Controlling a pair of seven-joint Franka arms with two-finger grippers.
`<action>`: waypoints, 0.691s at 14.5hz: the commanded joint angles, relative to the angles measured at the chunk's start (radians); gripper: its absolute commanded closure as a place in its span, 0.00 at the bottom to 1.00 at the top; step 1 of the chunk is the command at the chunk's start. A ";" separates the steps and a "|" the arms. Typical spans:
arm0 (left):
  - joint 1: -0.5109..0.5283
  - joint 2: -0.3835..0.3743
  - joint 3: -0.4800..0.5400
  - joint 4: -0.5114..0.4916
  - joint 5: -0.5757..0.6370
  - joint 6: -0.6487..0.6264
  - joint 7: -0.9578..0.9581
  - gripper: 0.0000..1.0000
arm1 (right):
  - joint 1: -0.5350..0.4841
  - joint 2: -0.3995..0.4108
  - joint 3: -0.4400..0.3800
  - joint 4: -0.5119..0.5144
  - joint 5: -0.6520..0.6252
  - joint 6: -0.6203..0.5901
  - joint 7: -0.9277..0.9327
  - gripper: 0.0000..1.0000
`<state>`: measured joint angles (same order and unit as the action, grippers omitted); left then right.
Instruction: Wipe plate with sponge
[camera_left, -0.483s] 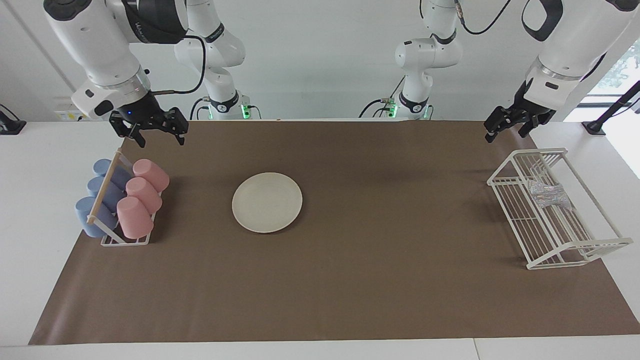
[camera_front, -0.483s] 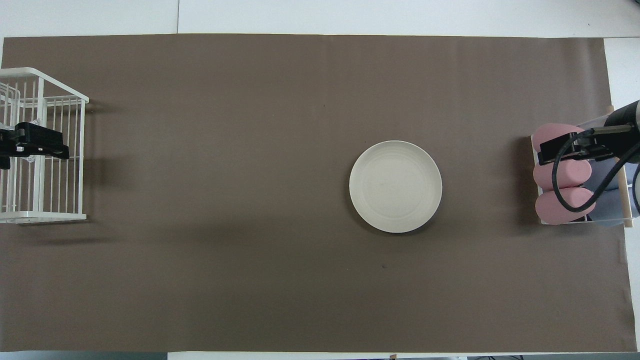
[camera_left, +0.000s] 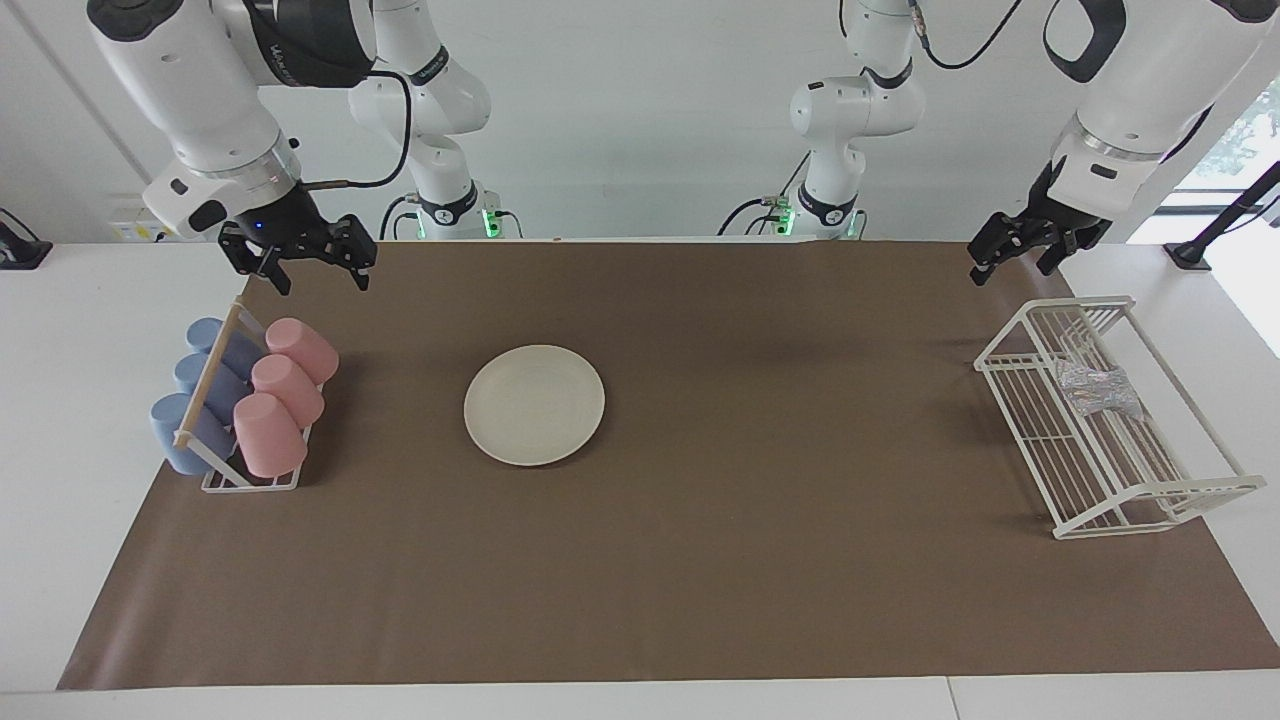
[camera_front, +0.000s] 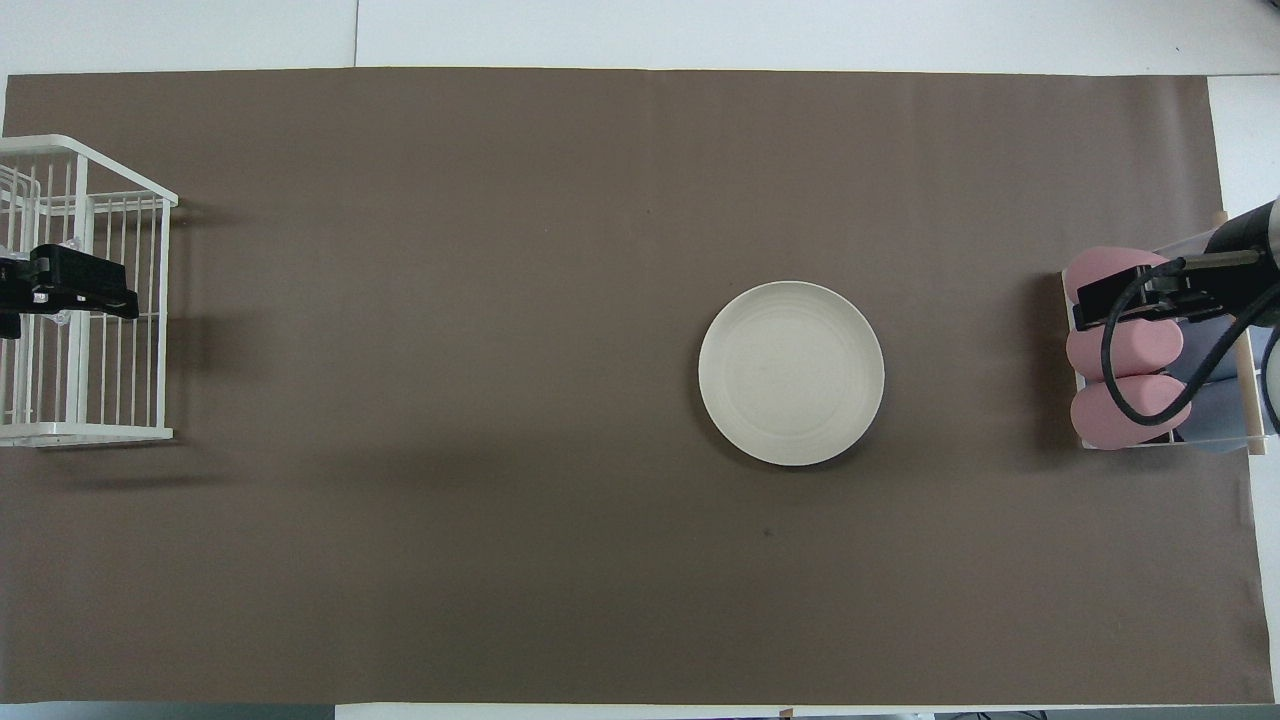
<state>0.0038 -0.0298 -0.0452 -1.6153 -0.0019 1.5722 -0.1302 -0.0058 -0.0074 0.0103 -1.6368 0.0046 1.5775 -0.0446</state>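
Observation:
The cream-white plate (camera_left: 534, 404) lies flat on the brown mat, between the middle and the right arm's end; it also shows in the overhead view (camera_front: 791, 373). The silvery sponge (camera_left: 1098, 390) lies inside the white wire rack (camera_left: 1058, 532) at the left arm's end. My left gripper (camera_left: 1012, 268) hangs open and empty in the air over the middle of the rack, above the sponge; in the overhead view it (camera_front: 60, 285) covers the sponge. My right gripper (camera_left: 322, 280) hangs open and empty above the cup holder.
A holder with three pink cups (camera_left: 285, 385) and three blue cups (camera_left: 200, 390) stands at the right arm's end, beside the plate. The wire rack (camera_front: 90, 435) stands at the mat's edge at the left arm's end.
Both grippers have shifted only very slightly. The plate, sponge, rack and cups have not moved.

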 joint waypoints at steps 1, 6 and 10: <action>-0.011 -0.005 0.008 -0.009 -0.004 0.008 -0.009 0.00 | 0.001 -0.020 0.008 -0.018 -0.014 0.002 0.032 0.00; -0.011 -0.005 0.010 -0.021 0.025 0.048 -0.051 0.00 | 0.006 -0.031 0.013 -0.037 -0.014 0.002 0.155 0.00; -0.076 0.010 0.004 -0.127 0.268 0.132 -0.188 0.00 | 0.035 -0.026 0.028 -0.022 -0.020 -0.008 0.333 0.00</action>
<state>-0.0331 -0.0190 -0.0477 -1.6569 0.1711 1.6250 -0.2306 0.0033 -0.0148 0.0268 -1.6451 0.0045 1.5774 0.1991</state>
